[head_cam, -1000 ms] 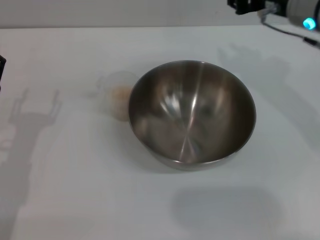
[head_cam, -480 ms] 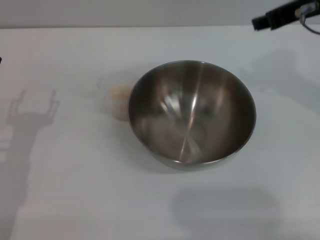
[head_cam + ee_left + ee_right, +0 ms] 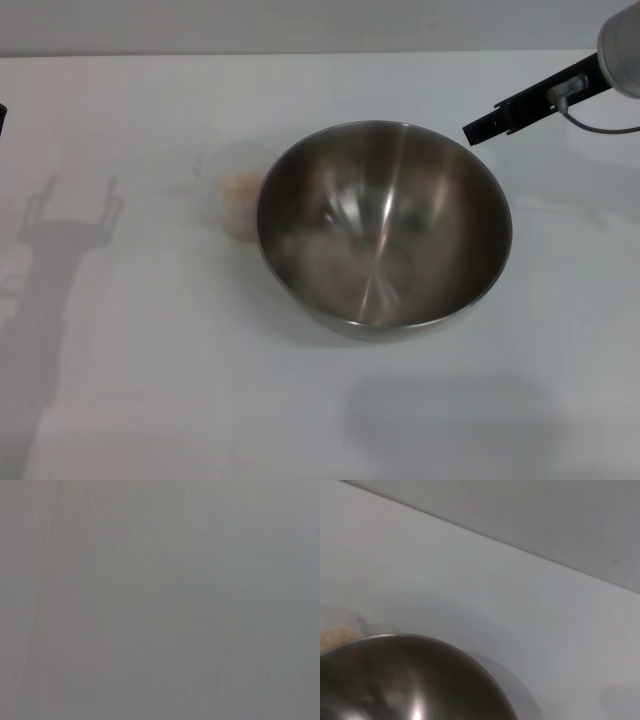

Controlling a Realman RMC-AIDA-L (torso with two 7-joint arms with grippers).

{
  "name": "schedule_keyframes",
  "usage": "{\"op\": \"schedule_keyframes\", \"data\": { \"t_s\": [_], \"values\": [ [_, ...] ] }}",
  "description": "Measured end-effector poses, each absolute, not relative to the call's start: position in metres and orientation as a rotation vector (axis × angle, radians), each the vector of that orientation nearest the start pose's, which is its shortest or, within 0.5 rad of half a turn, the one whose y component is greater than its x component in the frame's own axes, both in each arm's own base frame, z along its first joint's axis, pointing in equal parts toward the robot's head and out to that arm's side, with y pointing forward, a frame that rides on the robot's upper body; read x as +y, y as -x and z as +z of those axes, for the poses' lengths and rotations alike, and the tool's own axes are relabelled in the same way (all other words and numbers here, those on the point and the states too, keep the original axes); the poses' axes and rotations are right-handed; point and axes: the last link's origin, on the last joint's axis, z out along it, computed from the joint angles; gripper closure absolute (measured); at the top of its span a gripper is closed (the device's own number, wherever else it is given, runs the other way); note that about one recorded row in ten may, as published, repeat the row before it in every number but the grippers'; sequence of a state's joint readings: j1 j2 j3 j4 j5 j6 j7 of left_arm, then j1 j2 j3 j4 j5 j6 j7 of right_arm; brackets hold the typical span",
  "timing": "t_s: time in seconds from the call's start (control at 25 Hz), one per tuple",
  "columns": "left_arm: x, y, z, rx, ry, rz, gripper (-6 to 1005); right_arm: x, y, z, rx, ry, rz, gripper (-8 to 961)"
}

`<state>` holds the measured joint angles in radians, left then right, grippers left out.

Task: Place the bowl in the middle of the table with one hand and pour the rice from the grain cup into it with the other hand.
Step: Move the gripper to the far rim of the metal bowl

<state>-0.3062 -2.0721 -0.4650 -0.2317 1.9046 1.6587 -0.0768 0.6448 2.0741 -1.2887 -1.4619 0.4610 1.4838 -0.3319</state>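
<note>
The steel bowl stands upright and empty on the white table. The frosted grain cup stands against the bowl's left side, with pale rice inside it. My right gripper reaches in from the upper right and hovers just above the bowl's far right rim, apart from it. The right wrist view shows the bowl's rim and, beyond it, the cup with rice. My left gripper is out of view past the left edge; the left wrist view shows only plain grey.
A forked shadow of the left arm lies on the table's left part. The table's far edge meets a grey wall. Bare white tabletop lies in front of the bowl and on both sides.
My right gripper has come down and leftward from the top right corner to just above the bowl's far right rim. Bowl and cup have not moved.
</note>
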Motion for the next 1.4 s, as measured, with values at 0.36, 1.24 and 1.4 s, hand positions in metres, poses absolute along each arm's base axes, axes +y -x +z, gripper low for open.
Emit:
{"op": "schedule_keyframes", "data": {
  "t_s": [0.36, 1.24, 1.4],
  "values": [
    [0.270, 0.306, 0.013, -0.286, 1.389, -0.965, 259, 0.395, -0.170, 0.024, 1.081, 2.318, -0.286, 275],
    [0.261, 0.310, 0.013, -0.313, 1.373, -0.984, 260, 0.397, -0.185, -0.006, 1.125, 2.384, -0.256, 586],
    [0.260, 0.311, 0.013, -0.312, 1.370, -0.985, 260, 0.398, -0.186, -0.004, 1.122, 2.386, -0.248, 719]
  ]
}}
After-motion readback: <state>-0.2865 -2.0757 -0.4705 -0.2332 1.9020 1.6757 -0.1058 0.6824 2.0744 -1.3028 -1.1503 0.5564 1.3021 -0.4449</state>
